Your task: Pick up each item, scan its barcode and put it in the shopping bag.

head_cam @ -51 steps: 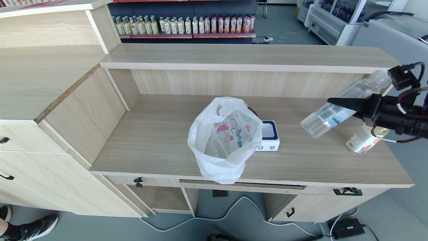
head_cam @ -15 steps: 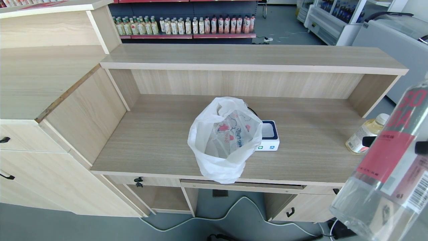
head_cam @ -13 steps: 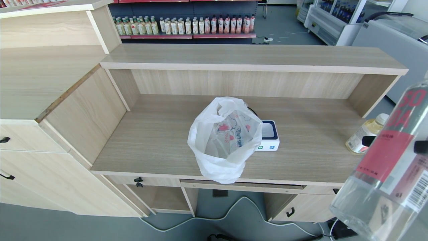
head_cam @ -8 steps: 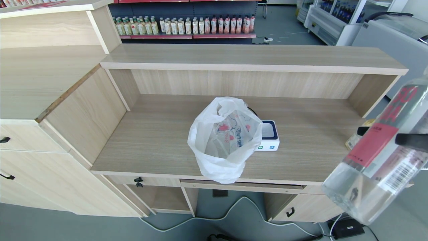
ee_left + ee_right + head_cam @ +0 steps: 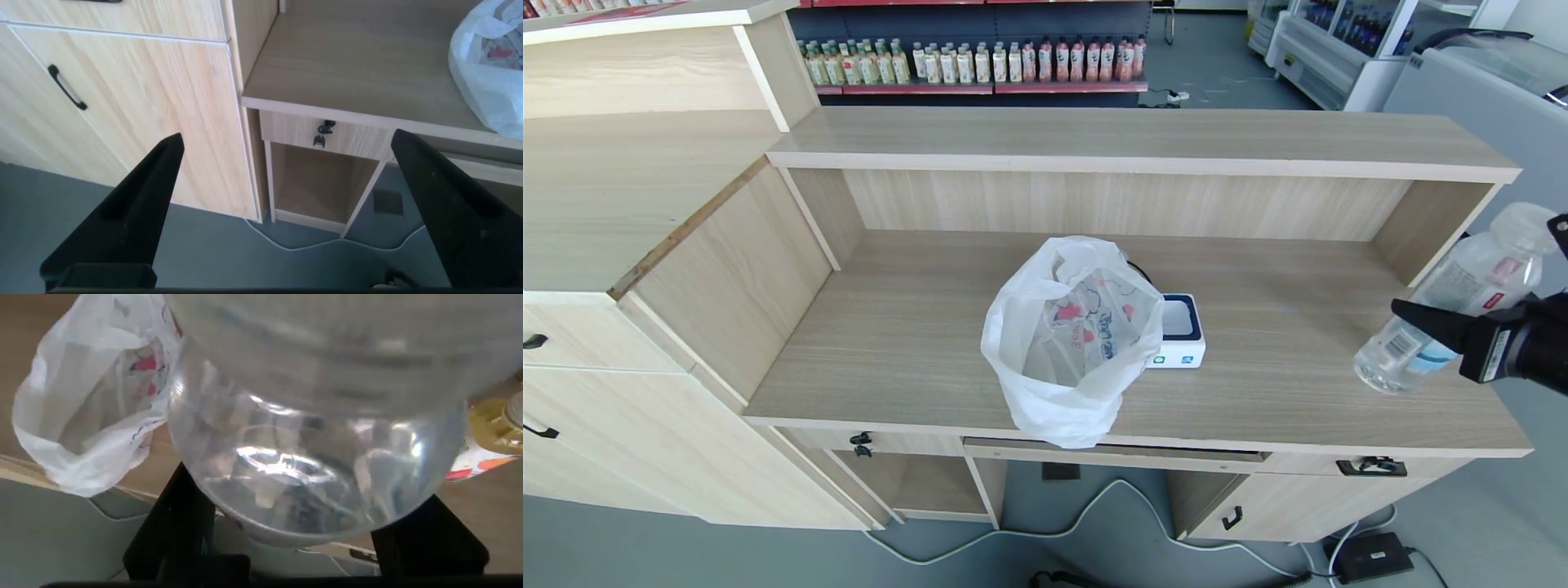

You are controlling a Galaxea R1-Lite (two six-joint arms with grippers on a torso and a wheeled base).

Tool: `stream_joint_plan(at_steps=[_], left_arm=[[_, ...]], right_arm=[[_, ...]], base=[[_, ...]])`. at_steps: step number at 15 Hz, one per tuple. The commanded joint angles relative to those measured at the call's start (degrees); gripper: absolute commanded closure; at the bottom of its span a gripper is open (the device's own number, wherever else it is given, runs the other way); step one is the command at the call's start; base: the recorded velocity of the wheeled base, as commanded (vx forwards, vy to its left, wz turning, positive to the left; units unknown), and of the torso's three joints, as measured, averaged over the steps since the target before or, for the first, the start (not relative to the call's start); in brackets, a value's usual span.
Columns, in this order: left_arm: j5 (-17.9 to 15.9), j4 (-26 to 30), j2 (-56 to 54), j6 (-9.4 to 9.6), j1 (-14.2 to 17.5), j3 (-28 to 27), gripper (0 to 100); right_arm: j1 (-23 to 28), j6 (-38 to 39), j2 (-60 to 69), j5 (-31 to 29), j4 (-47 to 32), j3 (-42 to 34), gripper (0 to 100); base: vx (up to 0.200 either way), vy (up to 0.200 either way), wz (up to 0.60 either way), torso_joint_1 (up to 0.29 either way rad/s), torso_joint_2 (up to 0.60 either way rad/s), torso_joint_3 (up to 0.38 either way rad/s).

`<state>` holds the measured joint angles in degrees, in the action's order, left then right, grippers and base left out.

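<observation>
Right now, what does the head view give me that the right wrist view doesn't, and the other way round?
Head view adds: the scanner on the counter beside the shopping bag, on its right, and the barcode on the clear bottle, held tilted in the right gripper over the counter's right end. Right wrist view adds: a yellowish bottle on the counter beyond the held one, and the clear bottle's cap end up close. Both share: the open bag, the clear bottle and the counter.
</observation>
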<state>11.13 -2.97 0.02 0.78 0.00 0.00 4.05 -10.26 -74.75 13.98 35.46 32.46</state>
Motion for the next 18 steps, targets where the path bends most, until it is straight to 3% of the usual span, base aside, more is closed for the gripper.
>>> stream_joint_plan(at_steps=[1, 2, 6, 9, 15, 18], left_arm=[[0.0, 0.0, 0.0, 0.01, 0.0, 0.0, 0], [0.0, 0.0, 0.0, 0.01, 0.0, 0.0, 0], [0.0, 0.0, 0.0, 0.01, 0.0, 0.0, 0], [0.0, 0.0, 0.0, 0.01, 0.0, 0.0, 0], [0.0, 0.0, 0.0, 0.01, 0.0, 0.0, 0], [0.0, 0.0, 0.0, 0.01, 0.0, 0.0, 0]], right_arm=[[7.3, -9.2, -1.1, -0.9, 0.4, -3.6, 100], [11.8, -16.6, -2.0, -0.8, 0.4, -3.1, 100], [11.8, -27.2, -3.1, 0.3, 7.6, -4.2, 100], [13.0, -30.1, -3.7, 4.1, 9.5, -4.9, 100], [15.6, -36.1, -4.2, 4.5, 9.7, -4.3, 100], [15.6, -38.2, -5.3, 5.5, 10.7, -3.8, 100]], base=[[0.0, 0.0, 0.0, 0.0, 0.0, 0.0], [0.0, 0.0, 0.0, 0.0, 0.0, 0.0], [0.0, 0.0, 0.0, 0.0, 0.0, 0.0], [0.0, 0.0, 0.0, 0.0, 0.0, 0.0], [0.0, 0.0, 0.0, 0.0, 0.0, 0.0], [0.0, 0.0, 0.6, 0.002, 0.0, 0.001]])
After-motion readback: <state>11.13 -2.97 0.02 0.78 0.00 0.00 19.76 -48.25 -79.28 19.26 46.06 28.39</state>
